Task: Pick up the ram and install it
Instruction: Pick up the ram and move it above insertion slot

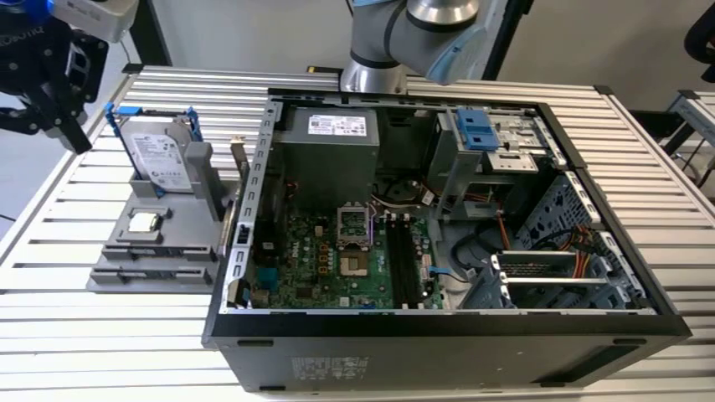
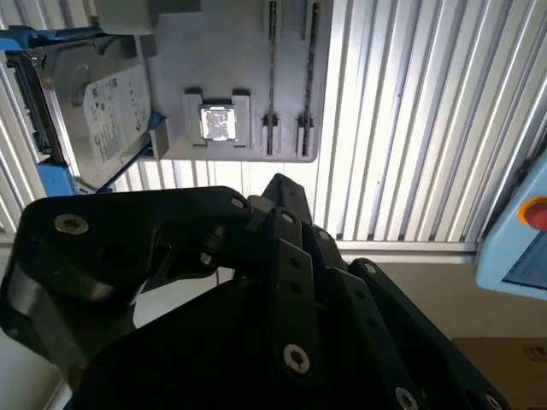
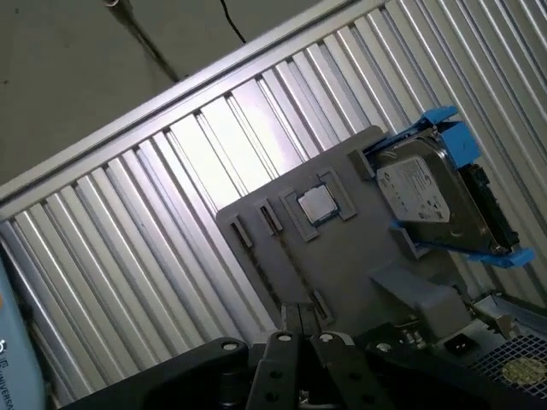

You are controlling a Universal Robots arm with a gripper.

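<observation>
A pale metal table made of long slats fills most of the exterior view, with a light wall behind it. The first wrist view shows grey floor past the table's edge.

An open black computer case lies at the centre of the exterior frame. Its green motherboard and long black memory slots are exposed. The arm rises at the top centre.

At the left of the frame a grey holder carries a silver hard drive with blue rails and a square processor chip. It also has two narrow grooves, each with a thin dark line along it. I cannot tell whether either line is the ram seen edge-on, so its look and place stay unclear.

The gripper hangs in the upper left corner, above the table's edge and apart from the holder. Its dark fingers are closed, with nothing held.
</observation>
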